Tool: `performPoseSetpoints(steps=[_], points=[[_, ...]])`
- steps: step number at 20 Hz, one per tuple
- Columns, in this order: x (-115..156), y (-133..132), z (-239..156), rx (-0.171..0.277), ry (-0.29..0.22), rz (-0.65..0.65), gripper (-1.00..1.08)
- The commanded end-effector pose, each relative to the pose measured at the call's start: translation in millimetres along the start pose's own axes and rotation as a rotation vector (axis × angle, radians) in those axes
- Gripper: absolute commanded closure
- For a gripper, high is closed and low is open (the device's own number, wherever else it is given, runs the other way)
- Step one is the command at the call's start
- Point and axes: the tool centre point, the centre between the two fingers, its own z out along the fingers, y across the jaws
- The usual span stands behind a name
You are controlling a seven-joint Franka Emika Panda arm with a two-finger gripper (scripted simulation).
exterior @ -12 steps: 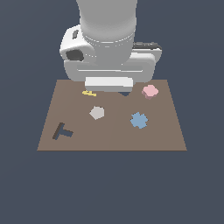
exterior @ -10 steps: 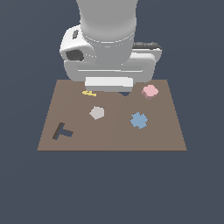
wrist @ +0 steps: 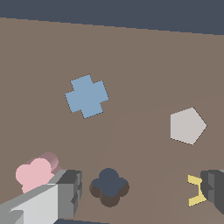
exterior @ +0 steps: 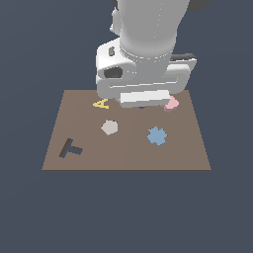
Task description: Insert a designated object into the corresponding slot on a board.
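The pale pink lobed block (exterior: 172, 104) lies on the brown board (exterior: 128, 158) near its far edge, at the exterior view's right. In the wrist view the pink block (wrist: 34, 173) sits just outside one finger (wrist: 70, 191), apart from it. My gripper (wrist: 142, 188) is open with nothing held. The dark navy lobed slot (wrist: 109, 187) lies on the board between the two fingers, nearer the finger beside the pink block. In the exterior view my hand (exterior: 143, 81) hangs over the board's far edge and hides the fingers and most of the slot.
The board also carries a light blue jagged piece (exterior: 157, 135), a grey pentagon (exterior: 109, 127), a yellow A (exterior: 101, 104) and a dark T (exterior: 70, 148). In the wrist view the yellow A (wrist: 195, 191) lies beside the other finger (wrist: 214, 184).
My hand has shifted toward the exterior view's right and slightly lower, closer to the pink block. The pieces on the board have not moved.
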Motion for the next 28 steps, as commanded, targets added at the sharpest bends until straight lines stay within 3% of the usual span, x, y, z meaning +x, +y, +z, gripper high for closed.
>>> performPoseSetpoints(steps=[1,7,12,17,28], points=[[-4,-22,12,-0.002,0.003,-0.068,-0.92],[-22,-81,46,-0.008,0.016,-0.267,-0.92],[-37,-111,66,-0.013,0.022,-0.374,-0.92],[-45,-123,75,-0.016,0.025,-0.422,-0.92],[-45,-123,93,-0.018,0.025,-0.425,-0.92]])
